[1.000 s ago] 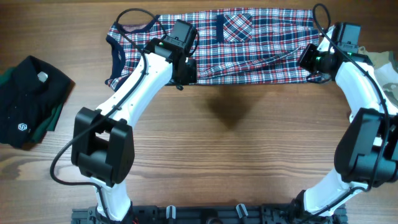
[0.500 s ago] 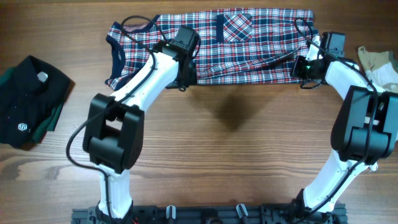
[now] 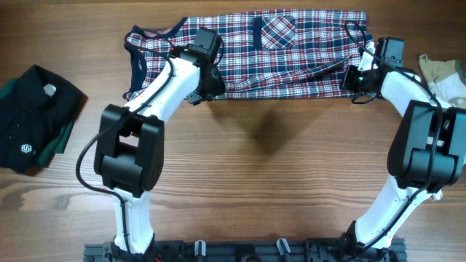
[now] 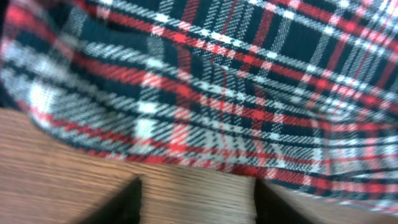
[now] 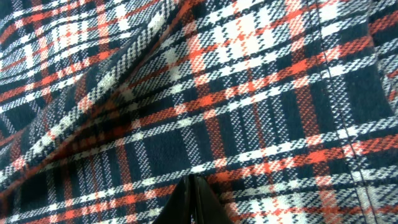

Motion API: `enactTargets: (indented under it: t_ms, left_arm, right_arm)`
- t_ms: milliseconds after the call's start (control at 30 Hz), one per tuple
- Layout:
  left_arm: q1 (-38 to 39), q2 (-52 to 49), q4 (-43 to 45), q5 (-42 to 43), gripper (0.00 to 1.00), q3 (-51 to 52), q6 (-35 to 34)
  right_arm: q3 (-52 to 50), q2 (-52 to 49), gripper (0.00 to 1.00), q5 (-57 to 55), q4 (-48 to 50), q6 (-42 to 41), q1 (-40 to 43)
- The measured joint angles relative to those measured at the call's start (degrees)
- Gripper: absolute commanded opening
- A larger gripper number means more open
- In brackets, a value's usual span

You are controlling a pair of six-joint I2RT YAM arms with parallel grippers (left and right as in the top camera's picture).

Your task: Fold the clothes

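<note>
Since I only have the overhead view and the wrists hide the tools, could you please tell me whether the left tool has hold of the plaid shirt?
Observer: No. The left wrist view shows the left tool open, its fingers apart over bare table.
Operator: Thank you. Where does the hem lie relative to it?
Observer: The edge of the plaid shirt lies just ahead of the fingers, not between them.
Operator: And the right tool, please?
Observer: The right tool is shut. Plaid cloth fills its view right up to the tips, so it seems to be resting on the shirt.
</note>
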State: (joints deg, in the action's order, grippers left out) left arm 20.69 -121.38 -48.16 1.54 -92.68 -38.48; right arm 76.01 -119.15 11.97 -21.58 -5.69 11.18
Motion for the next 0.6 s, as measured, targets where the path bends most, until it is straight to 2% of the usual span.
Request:
enactTargets:
  t_ms: [200, 433, 467, 500, 533, 600]
  left_arm:
    - [-3.85, 0.00, 4.04, 2.89, 0.58, 0.00, -10.21]
    - [-3.45, 0.00, 9.09, 3.08, 0.57, 0.00, -12.07]
    - [-3.45, 0.00, 9.44, 3.08, 0.53, 0.00, -12.07]
    - [-3.45, 0.00, 9.86, 3.08, 0.45, 0.00, -12.09]
    - [-3.45, 0.00, 10.12, 3.08, 0.33, 0.00, -12.31]
    - [-3.45, 0.00, 10.14, 3.08, 0.19, 0.00, -12.87]
  right_arm:
    - [0.00, 0.00, 0.04, 0.00, 0.00, 0.00, 0.00]
    - [0.00, 0.00, 0.05, 0.00, -0.02, 0.00, 0.00]
    - [0.00, 0.00, 0.05, 0.00, -0.02, 0.00, 0.00]
    - [0.00, 0.00, 0.05, 0.00, -0.02, 0.00, 0.00]
    - [0.00, 0.00, 0.05, 0.00, -0.04, 0.00, 0.00]
    - [0.00, 0.00, 0.05, 0.00, -0.07, 0.00, 0.00]
